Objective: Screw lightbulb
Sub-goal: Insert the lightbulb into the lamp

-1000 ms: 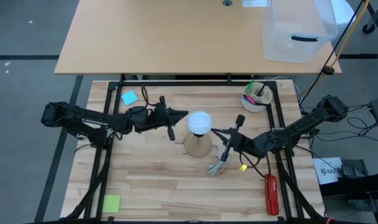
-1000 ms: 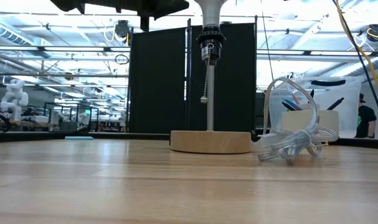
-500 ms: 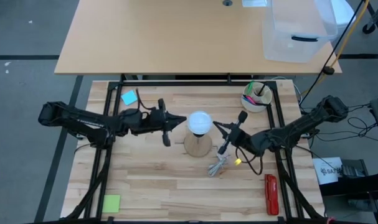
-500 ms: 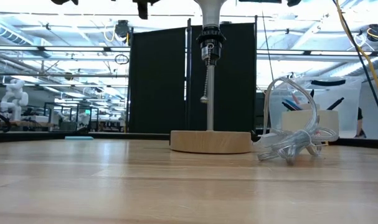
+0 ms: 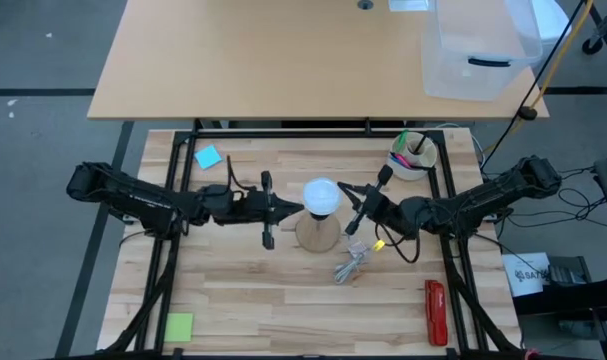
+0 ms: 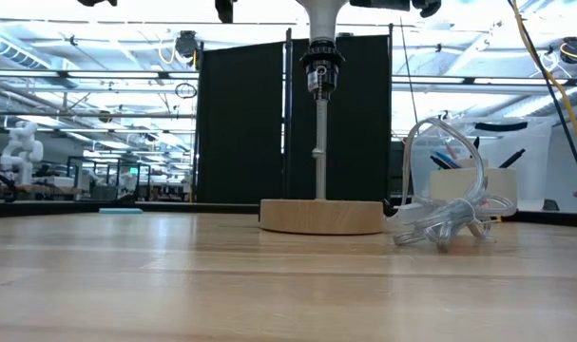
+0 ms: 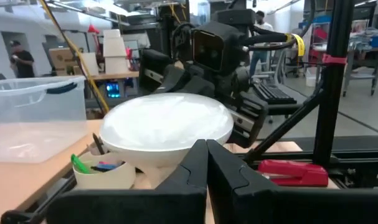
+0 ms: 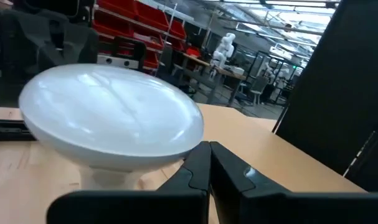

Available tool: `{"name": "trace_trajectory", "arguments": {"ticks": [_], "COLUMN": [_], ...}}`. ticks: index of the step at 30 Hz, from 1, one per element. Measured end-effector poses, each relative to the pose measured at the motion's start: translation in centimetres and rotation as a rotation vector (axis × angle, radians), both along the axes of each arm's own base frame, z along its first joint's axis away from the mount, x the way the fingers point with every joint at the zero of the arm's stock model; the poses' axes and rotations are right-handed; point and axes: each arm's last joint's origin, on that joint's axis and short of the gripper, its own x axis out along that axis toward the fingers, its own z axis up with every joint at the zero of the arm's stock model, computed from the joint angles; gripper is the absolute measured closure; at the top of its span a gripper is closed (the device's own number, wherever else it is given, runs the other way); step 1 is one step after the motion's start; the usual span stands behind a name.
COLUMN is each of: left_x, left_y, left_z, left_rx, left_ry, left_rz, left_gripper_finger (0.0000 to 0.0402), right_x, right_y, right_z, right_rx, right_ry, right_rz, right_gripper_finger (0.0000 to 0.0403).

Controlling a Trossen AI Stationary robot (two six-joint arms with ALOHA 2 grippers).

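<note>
At desk centre: bulb [image 5: 321,196] seated in socket, upright.
Left pincer [image 5: 301,208]: closed, empty, beside bulb.
Right pincer [image 5: 341,188]: closed, empty, beside bulb.

Both claws [image 5: 299,209] [image 5: 345,211] flank the lightbulb [image 5: 321,196], seemingly closed.

A white cup of pens [image 5: 411,156] stood at my table's far right corner, a red tool [image 5: 435,312] near the front. Blue note [image 5: 208,157] far left, green note [image 5: 179,326] front left, clear cable [image 5: 353,264] coiled beside the wooden base [image 5: 317,236].

Wooden table [image 5: 243,290]: lamp base [image 6: 321,216], cable [image 6: 447,220]
</note>
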Motion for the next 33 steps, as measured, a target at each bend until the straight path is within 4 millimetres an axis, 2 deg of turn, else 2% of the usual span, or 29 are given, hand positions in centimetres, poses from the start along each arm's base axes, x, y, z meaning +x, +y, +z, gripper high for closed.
{"name": "trace_trajectory", "arguments": {"ticks": [10, 20, 26, 29, 31, 33], "left_x": [0.3, 0.4, 0.4, 0.5, 0.5, 0.5], "left_y": [0.4, 1.4, 2.4, 3.0, 3.5, 3.8], "left_z": [-0.3, -0.6, -0.8, -0.8, -1.4, -1.2], "left_rx": [-0.003, -0.005, -0.026, -0.035, -0.042, -0.061], "left_ry": [0.010, 0.043, 0.052, 0.054, 0.096, 0.077], "left_rz": [0.012, 0.044, 0.123, 0.197, 0.240, 0.241], "left_gripper_finger": [0.0401, 0.0401, 0.0401, 0.0401, 0.0401, 0.0401], "right_x": [0.0, -0.4, -0.6, -0.6, -0.6, -0.6], "right_y": [0.2, 1.5, 2.2, 3.0, 3.4, 3.6], "right_z": [0.0, -0.2, -0.6, -0.6, -1.5, -1.2], "right_rx": [0.001, 0.014, 0.036, 0.039, 0.022, 0.028], "right_ry": [-0.006, 0.015, 0.034, 0.046, 0.104, 0.079], "right_rz": [0.024, 0.054, 0.073, 0.175, 0.212, 0.235], "right_gripper_finger": [0.0403, 0.0403, 0.0403, 0.0403, 0.0403, 0.0403]}}
